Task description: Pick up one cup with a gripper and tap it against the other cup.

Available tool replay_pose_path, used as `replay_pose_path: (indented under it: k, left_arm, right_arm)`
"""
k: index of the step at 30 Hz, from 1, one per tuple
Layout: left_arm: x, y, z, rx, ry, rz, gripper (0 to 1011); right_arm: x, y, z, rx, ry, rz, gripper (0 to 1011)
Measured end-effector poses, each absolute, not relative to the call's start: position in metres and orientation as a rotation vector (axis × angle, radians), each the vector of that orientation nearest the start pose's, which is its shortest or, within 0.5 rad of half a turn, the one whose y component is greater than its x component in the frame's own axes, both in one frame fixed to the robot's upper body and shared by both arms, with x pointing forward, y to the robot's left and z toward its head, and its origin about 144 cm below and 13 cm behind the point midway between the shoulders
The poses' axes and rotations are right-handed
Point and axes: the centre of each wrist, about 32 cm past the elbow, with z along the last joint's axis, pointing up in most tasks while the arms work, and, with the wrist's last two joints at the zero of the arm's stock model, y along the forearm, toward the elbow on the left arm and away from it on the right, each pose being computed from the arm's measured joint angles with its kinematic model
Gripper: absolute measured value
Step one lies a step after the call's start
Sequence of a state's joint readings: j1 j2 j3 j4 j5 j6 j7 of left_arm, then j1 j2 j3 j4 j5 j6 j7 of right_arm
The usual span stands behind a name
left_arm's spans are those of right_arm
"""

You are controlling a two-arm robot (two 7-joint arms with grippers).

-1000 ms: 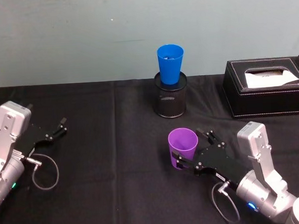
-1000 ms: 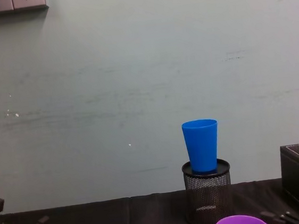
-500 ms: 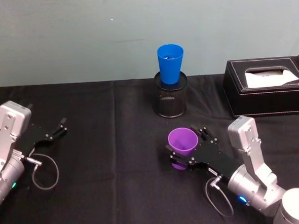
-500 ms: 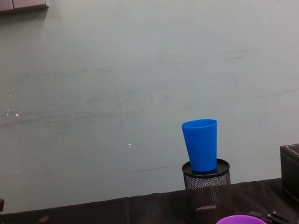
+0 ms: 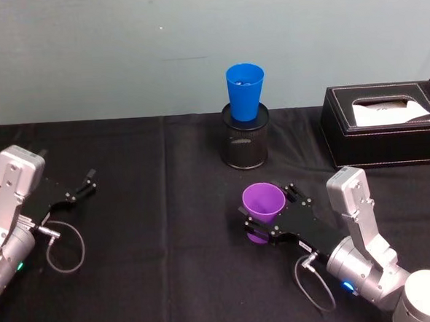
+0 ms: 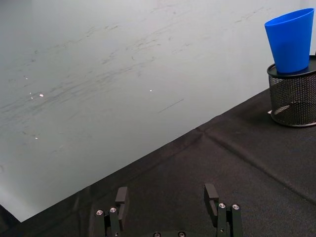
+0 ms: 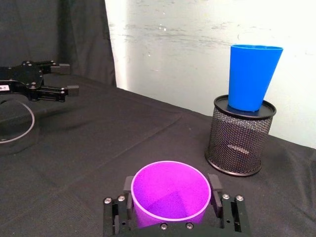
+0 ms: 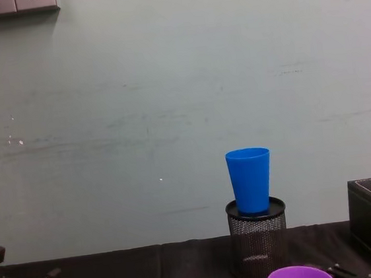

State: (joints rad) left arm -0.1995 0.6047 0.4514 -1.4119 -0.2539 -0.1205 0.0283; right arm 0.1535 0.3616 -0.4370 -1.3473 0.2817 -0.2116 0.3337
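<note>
Within the past second the right hand [image 5: 268, 215] has closed in on the purple cup [image 5: 263, 202]. Its far finger [image 5: 289, 192], which stood clear of the rim a second ago, now lies against the cup's side, with the near finger against the opposite side. The silver wrist [image 5: 351, 196] behind it has shifted left, nearer the cup, most of that move coming in the first half second.

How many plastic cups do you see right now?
2. The purple cup is held in the right pincer; the blue cup stands on the black mesh holder behind it. Left pincer idles open, far left.
</note>
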Motion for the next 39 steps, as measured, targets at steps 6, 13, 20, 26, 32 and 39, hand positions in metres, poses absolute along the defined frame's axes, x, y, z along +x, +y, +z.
replay_pose_path:
  k: [6,13,20,26,32,39]
  left_arm:
    - [0.489,0.310,1.140,0.304,-0.285,1.248,1000]
    - [0.489,0.310,1.140,0.304,-0.285,1.248,1000]
    - [0.489,0.310,1.140,0.305,-0.285,1.248,1000]
    - [0.489,0.310,1.140,0.304,-0.285,1.248,1000]
    - [0.489,0.310,1.140,0.304,-0.285,1.248,1000]
    - [0.489,0.310,1.140,0.304,-0.285,1.248,1000]
  right_arm:
    - [0.476,-0.232,1.099,-0.089,-0.082,-0.890,792]
    - [0.476,-0.232,1.109,-0.088,-0.108,-0.885,752]
    - [0.479,-0.233,1.133,-0.069,-0.120,-0.875,734]
    - [0.484,-0.234,1.160,-0.052,-0.114,-0.856,733]
    - [0.490,-0.232,1.182,-0.050,-0.119,-0.841,733]
    - [0.494,-0.230,1.193,-0.050,-0.120,-0.835,733]
